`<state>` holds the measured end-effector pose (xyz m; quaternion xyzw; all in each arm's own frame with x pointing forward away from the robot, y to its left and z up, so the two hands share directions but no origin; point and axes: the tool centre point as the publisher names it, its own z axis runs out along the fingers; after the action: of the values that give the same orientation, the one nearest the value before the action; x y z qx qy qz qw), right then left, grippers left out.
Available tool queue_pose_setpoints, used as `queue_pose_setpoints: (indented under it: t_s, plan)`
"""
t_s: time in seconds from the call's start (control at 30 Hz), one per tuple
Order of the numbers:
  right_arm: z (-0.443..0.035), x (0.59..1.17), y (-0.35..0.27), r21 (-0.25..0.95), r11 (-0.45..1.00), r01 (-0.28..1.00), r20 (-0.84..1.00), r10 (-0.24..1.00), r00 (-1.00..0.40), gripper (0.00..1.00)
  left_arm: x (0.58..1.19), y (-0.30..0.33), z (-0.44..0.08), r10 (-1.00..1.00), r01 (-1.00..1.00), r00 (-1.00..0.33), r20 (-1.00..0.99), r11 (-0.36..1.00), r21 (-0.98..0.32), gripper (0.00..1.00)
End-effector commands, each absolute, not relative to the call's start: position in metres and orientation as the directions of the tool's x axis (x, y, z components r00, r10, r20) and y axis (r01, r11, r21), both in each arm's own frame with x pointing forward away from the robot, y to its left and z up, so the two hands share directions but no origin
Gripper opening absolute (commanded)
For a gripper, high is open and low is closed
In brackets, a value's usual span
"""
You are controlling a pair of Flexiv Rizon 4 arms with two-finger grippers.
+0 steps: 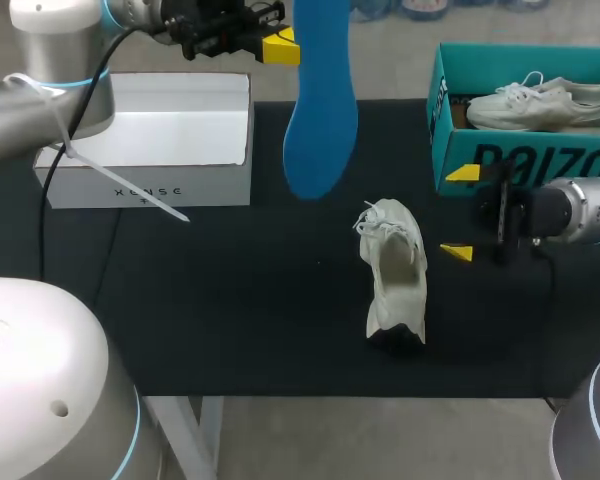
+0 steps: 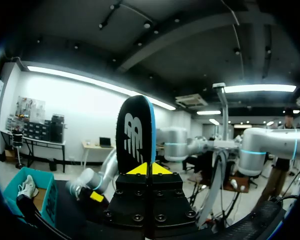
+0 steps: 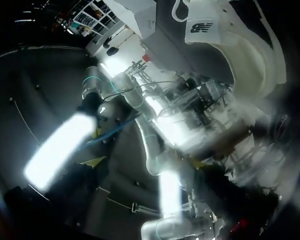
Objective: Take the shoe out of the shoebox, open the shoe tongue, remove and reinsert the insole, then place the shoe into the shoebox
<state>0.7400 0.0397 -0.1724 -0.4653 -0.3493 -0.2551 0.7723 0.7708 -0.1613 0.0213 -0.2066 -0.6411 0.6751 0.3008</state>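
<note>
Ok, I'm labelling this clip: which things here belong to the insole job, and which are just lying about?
Job: blue insole, held up by the left gripper; white shoe on the table; teal shoebox; right gripper, open beside the shoe.
Lying about: white box; second shoe inside the teal shoebox.

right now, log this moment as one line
left gripper: shut on flat blue insole, held aloft | right gripper: open, beside white lace-up shoe | teal cardboard shoebox: holds second white shoe
</note>
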Motion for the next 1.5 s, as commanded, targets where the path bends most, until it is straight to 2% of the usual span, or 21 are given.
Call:
queue_pose_setpoints:
  t_s: [0.03,0.5,0.6,0.83,1.23,1.5]
  plan:
    - [-0.168,0.737,0.037,-0.545,0.314,0.777,0.803,-0.072,0.592,1.0,0.77,-0.161,0.021,0.669,-0.141,-0.735,0.107,0.003,-0.99,0.0]
    - [-0.172,0.738,0.039,-0.551,0.286,0.784,0.808,-0.051,0.587,1.0,0.77,-0.161,0.021,0.669,-0.141,-0.735,0.107,0.003,-0.99,0.0]
    - [-0.181,0.739,0.044,-0.508,0.234,0.829,0.845,-0.053,0.533,1.0,0.77,-0.161,0.021,0.669,-0.141,-0.735,0.107,0.003,-0.99,0.0]
    - [-0.188,0.743,0.061,-0.386,0.136,0.912,0.922,0.045,0.384,1.0,0.77,-0.161,0.021,0.669,-0.141,-0.735,0.107,0.003,-0.99,0.0]
    - [-0.224,0.753,0.065,-0.353,0.179,0.918,0.936,0.065,0.347,1.0,0.77,-0.161,0.021,0.669,-0.141,-0.735,0.107,0.003,-0.99,0.0]
    - [-0.226,0.766,0.076,-0.332,0.203,0.921,0.943,0.09,0.32,1.0,0.77,-0.161,0.021,0.669,-0.141,-0.735,0.107,0.003,-0.99,0.0]
